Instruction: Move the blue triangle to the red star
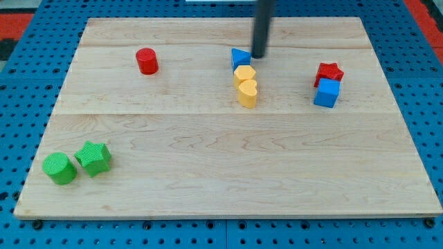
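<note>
The blue triangle (240, 58) sits near the view's top centre on the wooden board (221, 159). The red star (329, 72) is at the view's right, touching a blue cube (327, 93) just below it. My tip (259, 55) is at the end of the dark rod, right beside the blue triangle on its right side, very close or touching. A wide stretch of board separates the triangle from the star.
Two yellow blocks, a hexagonal one (244, 75) and a heart (247, 93), lie directly below the blue triangle. A red cylinder (147, 61) is at the top left. A green cylinder (59, 169) and a green star (93, 158) sit at the bottom left.
</note>
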### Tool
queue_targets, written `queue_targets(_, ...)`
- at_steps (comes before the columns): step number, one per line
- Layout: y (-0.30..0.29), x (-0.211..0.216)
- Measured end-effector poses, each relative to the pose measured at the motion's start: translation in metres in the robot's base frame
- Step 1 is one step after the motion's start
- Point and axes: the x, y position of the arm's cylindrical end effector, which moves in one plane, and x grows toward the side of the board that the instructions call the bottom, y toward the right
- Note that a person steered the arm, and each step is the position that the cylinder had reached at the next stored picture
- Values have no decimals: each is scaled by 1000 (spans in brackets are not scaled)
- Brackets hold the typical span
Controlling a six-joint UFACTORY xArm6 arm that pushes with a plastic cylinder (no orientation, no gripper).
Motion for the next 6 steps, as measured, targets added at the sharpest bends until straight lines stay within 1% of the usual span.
queue_targets(1, -61, 1)
queue_targets(2, -54, 70)
queue_targets(3, -29, 44)
queue_targets(4, -45, 20)
queue_targets(5, 41, 47)
queue_targets(6, 89, 58)
